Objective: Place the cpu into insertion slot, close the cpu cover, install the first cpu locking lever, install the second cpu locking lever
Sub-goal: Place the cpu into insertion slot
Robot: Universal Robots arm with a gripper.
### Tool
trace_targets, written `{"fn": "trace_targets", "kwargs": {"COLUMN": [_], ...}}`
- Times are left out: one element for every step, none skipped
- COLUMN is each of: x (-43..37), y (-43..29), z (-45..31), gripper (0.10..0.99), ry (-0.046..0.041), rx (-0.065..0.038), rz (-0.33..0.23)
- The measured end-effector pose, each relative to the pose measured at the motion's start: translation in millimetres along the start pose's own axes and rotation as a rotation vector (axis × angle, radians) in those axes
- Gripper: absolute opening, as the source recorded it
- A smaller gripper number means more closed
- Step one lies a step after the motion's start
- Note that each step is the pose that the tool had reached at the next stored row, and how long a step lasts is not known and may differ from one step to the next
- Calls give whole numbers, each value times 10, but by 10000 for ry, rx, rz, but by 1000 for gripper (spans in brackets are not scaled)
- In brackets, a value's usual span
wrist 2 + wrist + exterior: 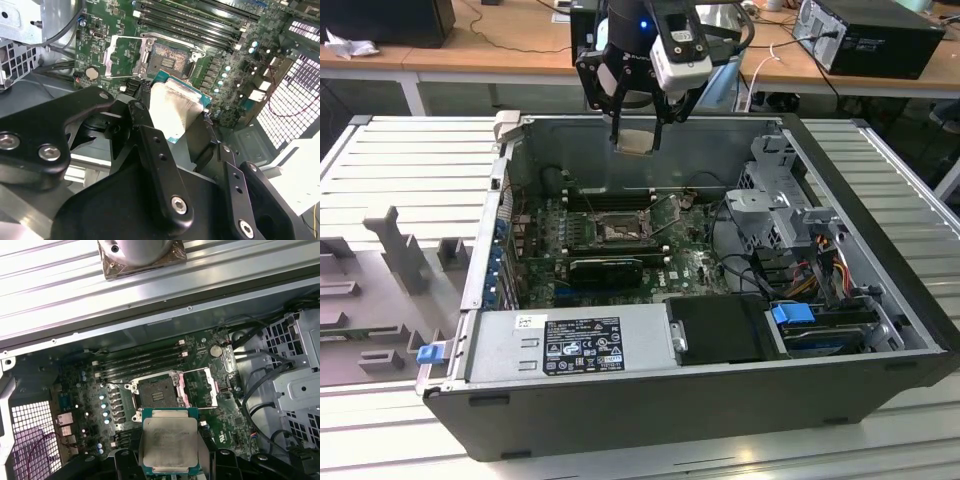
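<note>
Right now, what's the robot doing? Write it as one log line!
gripper: shut on cpu | cpu: held in the air, not seated | insertion slot: empty | cpu cover: swung open

Your cpu [169, 442] showed a dull, pale metal face, smudged rather than polished — green board at its edge. Your gripper [637, 140] was matt black with shiny screw heads. The rim of the insertion slot [155, 392] and the cpu cover [213, 387] were bright bare metal; the table [400, 150] was ribbed, satin-grey metal.
</note>
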State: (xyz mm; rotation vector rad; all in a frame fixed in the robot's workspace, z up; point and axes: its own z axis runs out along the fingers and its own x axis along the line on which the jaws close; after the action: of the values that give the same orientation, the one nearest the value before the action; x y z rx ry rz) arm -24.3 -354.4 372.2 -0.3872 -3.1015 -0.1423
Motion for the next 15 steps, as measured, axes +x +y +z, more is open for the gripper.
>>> {"fn": "trace_targets", "kwargs": {"x": [0,0,0,0,0,0,0,0,0,0,0,0,0,0,0], "y": [0,0,0,0,0,0,0,0,0,0,0,0,0,0,0], "z": [0,0,0,0,0,0,0,0,0,0,0,0,0,0,0], "gripper": [525,525,525,525,525,525,525,525,525,525,525,525,525,525,525], "ry": [-1,-3,-5,-7,-8,-9,-10,-11,-12,-13,-15,-16,-18,-20,-21], "rx": [0,-1,-2,-2,-2,-2,-3,-3,-3,-4,-4,-4,-5,-6,-6], "rz": [19,31,60,74,85,97,106,118,129,147,165,181,202,224,235]}}
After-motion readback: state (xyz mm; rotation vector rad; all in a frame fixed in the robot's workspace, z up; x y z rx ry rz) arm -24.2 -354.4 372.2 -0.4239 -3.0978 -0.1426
